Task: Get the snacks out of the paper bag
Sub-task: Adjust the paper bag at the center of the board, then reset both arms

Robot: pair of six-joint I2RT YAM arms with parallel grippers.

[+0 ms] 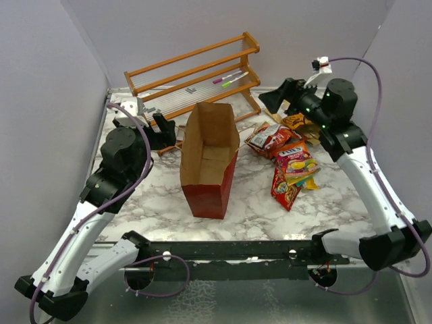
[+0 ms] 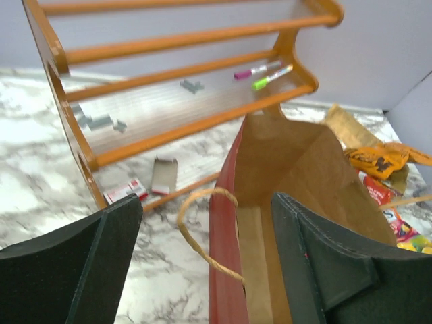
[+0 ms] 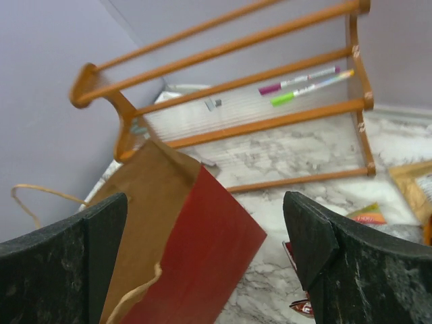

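Observation:
The paper bag (image 1: 209, 162) stands upright and open in the middle of the table, red outside and brown inside. No packet shows inside it. The snacks (image 1: 289, 160), red, yellow and orange foil packets, lie in a pile to its right, with a tan-gold pouch (image 2: 345, 127) behind them. My left gripper (image 1: 164, 131) is open beside the bag's upper left edge. In the left wrist view its jaws (image 2: 206, 260) straddle the bag's red wall (image 2: 226, 223) and twine handle (image 2: 196, 229). My right gripper (image 1: 271, 100) is open and empty, above and behind the pile; the bag (image 3: 196, 250) shows between its fingers.
A wooden slatted rack (image 1: 196, 74) stands at the back, holding pink and green pens (image 1: 229, 79) and small grey clips (image 2: 191, 86). Red-and-white cards (image 2: 125, 191) lie on the marble under the rack's left end. Purple walls close in the left, back and right sides.

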